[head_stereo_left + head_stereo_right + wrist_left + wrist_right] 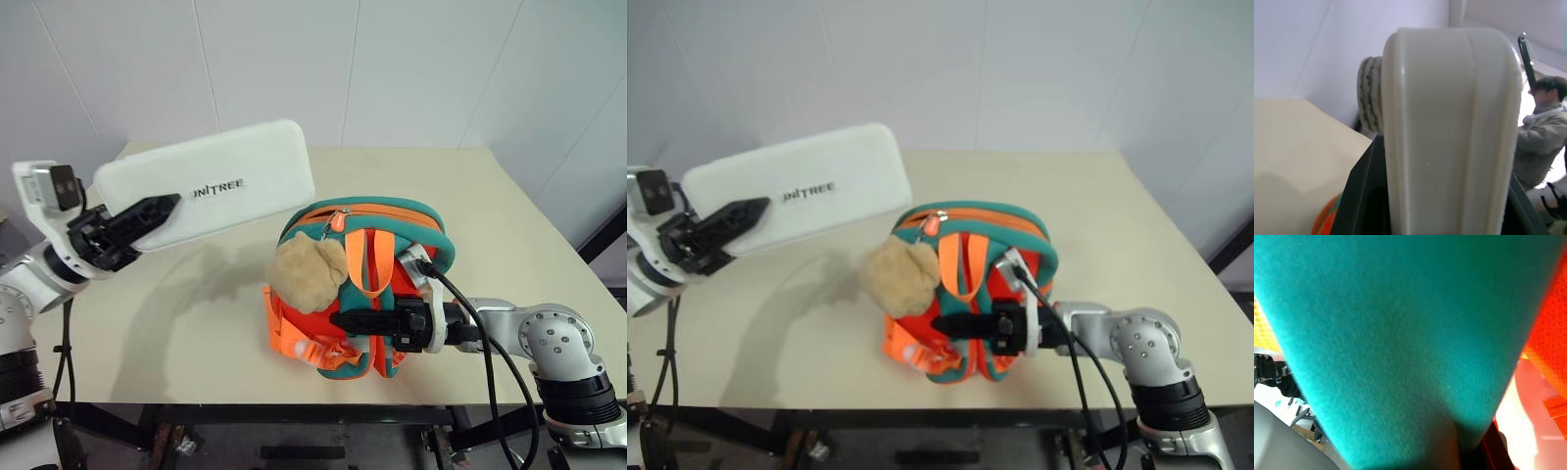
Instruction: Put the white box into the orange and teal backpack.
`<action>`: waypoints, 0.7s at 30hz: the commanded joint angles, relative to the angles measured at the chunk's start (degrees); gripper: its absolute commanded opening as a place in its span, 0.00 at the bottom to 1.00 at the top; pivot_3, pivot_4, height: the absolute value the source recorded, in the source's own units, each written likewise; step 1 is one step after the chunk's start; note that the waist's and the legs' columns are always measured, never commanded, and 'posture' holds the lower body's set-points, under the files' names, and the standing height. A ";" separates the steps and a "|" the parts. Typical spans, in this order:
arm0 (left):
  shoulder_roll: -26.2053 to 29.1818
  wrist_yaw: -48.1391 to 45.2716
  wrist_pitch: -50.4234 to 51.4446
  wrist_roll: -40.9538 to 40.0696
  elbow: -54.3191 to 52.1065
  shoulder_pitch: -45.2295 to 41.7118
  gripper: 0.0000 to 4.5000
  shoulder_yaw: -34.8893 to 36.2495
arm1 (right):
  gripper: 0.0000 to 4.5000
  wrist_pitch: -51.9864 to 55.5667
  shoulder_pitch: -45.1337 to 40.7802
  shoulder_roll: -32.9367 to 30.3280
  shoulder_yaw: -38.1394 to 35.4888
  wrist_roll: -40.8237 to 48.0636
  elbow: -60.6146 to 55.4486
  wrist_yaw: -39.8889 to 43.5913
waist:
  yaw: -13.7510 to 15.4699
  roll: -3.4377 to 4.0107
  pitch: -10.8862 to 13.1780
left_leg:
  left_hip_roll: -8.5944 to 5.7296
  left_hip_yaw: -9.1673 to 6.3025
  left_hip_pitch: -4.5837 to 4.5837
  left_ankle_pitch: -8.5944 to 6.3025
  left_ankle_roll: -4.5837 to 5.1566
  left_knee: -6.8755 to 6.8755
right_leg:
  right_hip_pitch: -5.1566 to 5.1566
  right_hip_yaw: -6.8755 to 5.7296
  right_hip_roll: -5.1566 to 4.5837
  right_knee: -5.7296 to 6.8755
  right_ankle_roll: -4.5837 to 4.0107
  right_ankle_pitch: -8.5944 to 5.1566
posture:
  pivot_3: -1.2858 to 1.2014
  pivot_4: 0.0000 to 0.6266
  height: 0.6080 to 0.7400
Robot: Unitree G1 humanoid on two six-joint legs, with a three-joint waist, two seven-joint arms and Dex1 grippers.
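My left gripper (162, 208) is shut on one end of the white box (211, 186), a flat box with dark lettering, and holds it tilted in the air above the table's left side. The left wrist view looks along the box (1449, 137) edge-on between the fingers. The orange and teal backpack (392, 230) stands at the table's middle front, a tan plush toy (306, 272) hanging on its left side. My right gripper (343, 319) reaches in level from the right and is shut on a teal strap (1391, 342) at the backpack's front.
The beige table (509, 215) ends at a front edge just below the backpack, and a white wall stands close behind it. A black cable (470, 313) runs along my right arm. A person (1542, 147) sits in the background of the left wrist view.
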 commanded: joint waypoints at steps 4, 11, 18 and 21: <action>-0.79 -6.11 -7.58 6.69 0.38 -1.72 0.28 -6.07 | 0.01 -0.37 -0.24 0.71 -1.44 0.43 -1.64 -0.14 | 0.14 -0.01 -0.01 | 0.00 0.06 0.00 0.00 0.00 0.01 | -0.02 0.04 0.00 0.00 0.00 0.00 | 0.52 0.24 1.00; 0.50 -11.52 -19.12 16.17 3.83 -3.20 0.28 -10.62 | 0.01 -0.48 0.48 1.20 -2.17 0.89 -2.43 -1.19 | 0.38 -0.02 -0.02 | 0.00 0.09 0.00 -0.01 -0.01 0.04 | -0.02 0.08 0.00 -0.01 -0.01 0.01 | 0.52 0.24 1.00; 5.02 -18.10 -29.31 24.80 9.91 -4.69 0.28 -13.77 | 0.01 -0.34 0.90 1.72 -2.62 1.00 -2.77 -1.63 | 0.41 -0.04 -0.03 | 0.00 0.13 0.00 -0.01 0.00 0.07 | -0.02 0.11 -0.01 -0.04 -0.05 0.03 | 0.52 0.24 1.00; 7.18 -20.50 -30.30 26.08 12.98 -5.47 0.28 -14.31 | 0.01 -0.37 0.83 1.91 -2.54 0.81 -2.68 -1.59 | 0.39 -0.04 -0.03 | 0.01 0.13 0.01 -0.01 0.00 0.07 | -0.02 0.11 0.00 -0.04 -0.06 0.04 | 0.52 0.24 1.00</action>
